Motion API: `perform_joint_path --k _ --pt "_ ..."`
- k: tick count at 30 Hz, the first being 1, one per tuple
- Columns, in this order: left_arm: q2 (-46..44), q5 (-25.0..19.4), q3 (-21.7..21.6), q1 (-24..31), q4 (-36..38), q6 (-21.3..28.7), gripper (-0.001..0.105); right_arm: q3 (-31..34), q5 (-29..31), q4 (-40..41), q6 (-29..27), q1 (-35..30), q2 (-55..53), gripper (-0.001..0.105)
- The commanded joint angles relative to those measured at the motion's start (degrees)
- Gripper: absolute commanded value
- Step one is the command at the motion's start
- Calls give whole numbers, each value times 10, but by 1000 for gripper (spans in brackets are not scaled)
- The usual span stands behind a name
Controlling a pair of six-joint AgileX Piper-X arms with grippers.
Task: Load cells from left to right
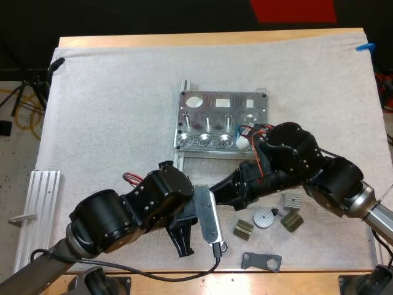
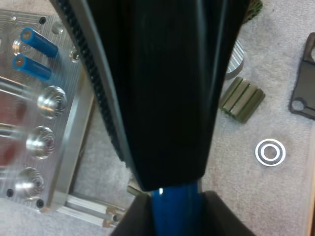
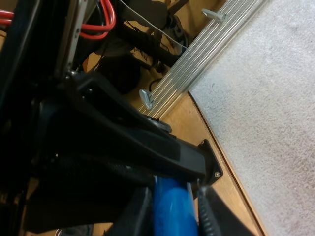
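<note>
On the near side of the fixture, the left claw is clamping a blue cell, and the right claw is clamping what looks like its other end. A handover is likely underway: one claw should be releasing only once the other is gripping firmly, keeping it straight for the empty sockets.

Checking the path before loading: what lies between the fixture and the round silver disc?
In the high view my right arm crosses that stretch, from the fixture's near edge almost down to the round silver disc.
</note>
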Motion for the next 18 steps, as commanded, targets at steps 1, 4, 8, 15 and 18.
perform_joint_path --k 1,4,8,15,18 --pt "-3 -28 -1 -1 -6 2 37 -1 -7 -2 -3 1 -3 0" --pt "-5 -62 -1 -1 -5 2 77 -1 -7 -2 1 1 -3 0" --pt "-23 -89 -1 -1 20 2 94 -4 16 -2 11 -1 -3 0" --pt "-110 -104 -1 -1 59 -82 94 -36 146 22 14 -1 -1 0" --pt "-150 -104 -1 -1 59 -124 94 -67 227 83 -23 -1 8 0"
